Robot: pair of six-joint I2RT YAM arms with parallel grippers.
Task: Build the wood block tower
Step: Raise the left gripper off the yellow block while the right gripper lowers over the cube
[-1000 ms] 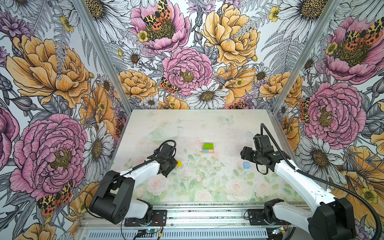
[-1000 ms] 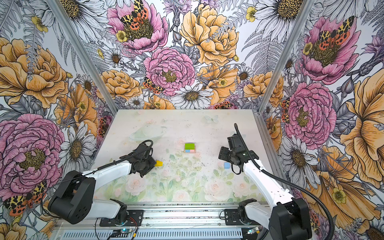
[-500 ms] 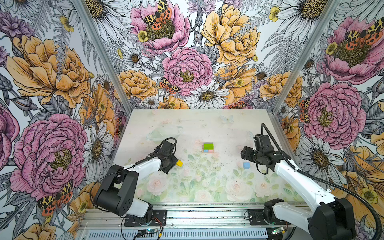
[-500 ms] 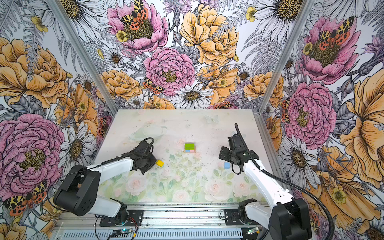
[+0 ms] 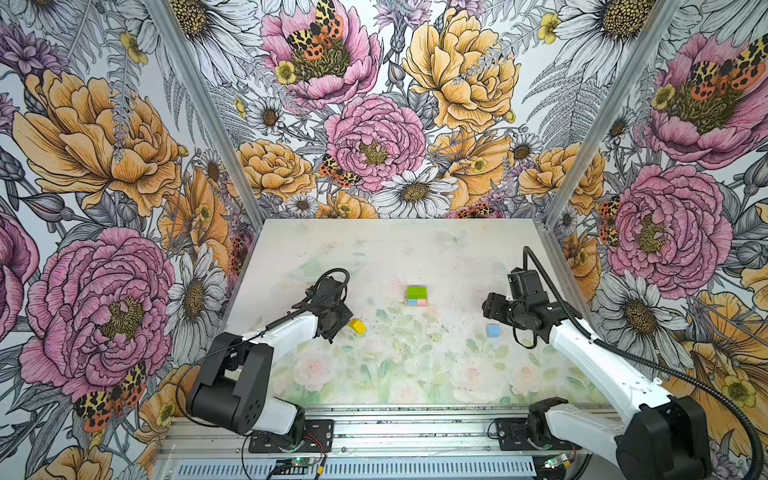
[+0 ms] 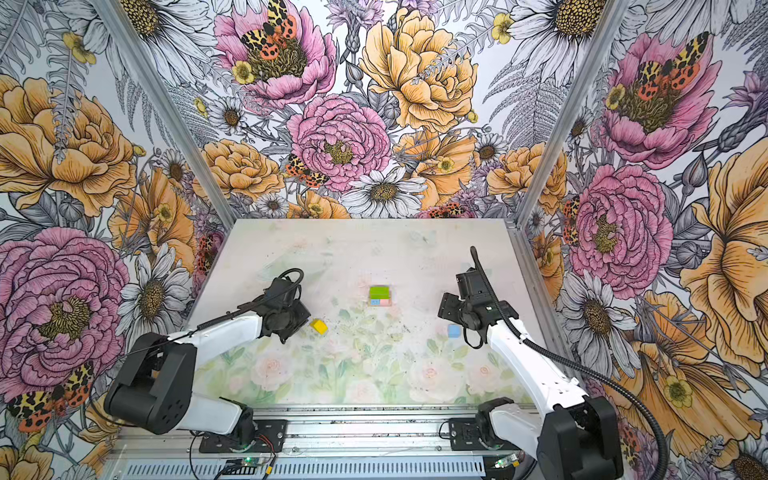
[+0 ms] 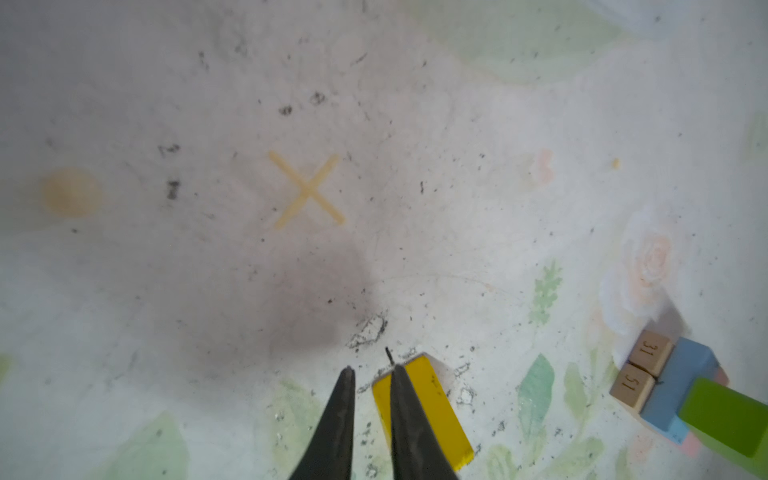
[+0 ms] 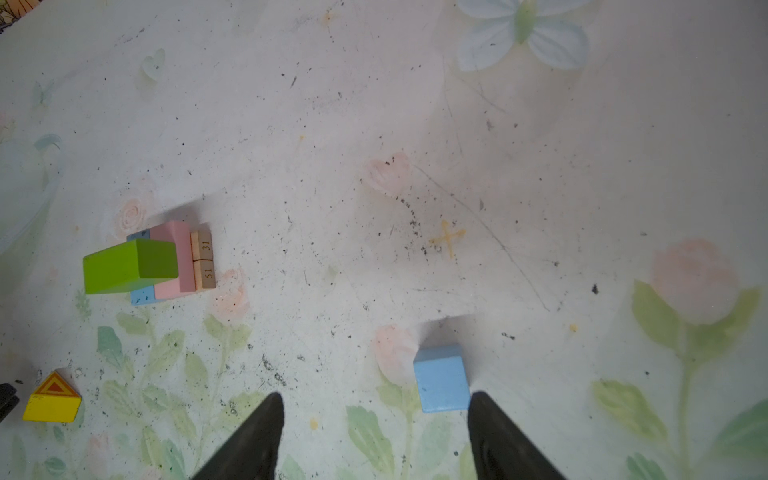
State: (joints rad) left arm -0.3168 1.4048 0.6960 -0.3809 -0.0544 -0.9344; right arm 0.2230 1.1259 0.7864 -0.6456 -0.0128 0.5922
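In both top views we see the tower (image 5: 416, 296) (image 6: 379, 296), small and green on top, standing near the middle of the desk (image 5: 374, 257). The yellow roof piece (image 5: 357, 326) lies to its left, just beside the left pincer (image 5: 332, 330). The blue cube (image 5: 493, 331) sits on the right, near the right pincer (image 5: 492, 311).

In the left wrist view, the left pincer (image 7: 372, 369) has its two fingers (image 7: 336, 424) a little apart, with part of the yellow roof piece showing between them. The yellow roof piece (image 7: 432, 415) lies flat beside one finger. We cannot tell if they touch. Off to the side the tower shows two tan planks (image 7: 642, 368) at the bottom, a blue brick (image 7: 681, 382) on them and a green brick (image 7: 727, 419) on top.

In the right wrist view, the right pincer (image 8: 374, 395) stands wide apart and holds nothing. The blue cube (image 8: 442, 378) stands just beside one finger. Well apart from it is the tower — the green brick (image 8: 129, 266) lies across a pink brick (image 8: 174, 257) and the blue one. The yellow roof piece (image 8: 52, 399) lies at the edge.
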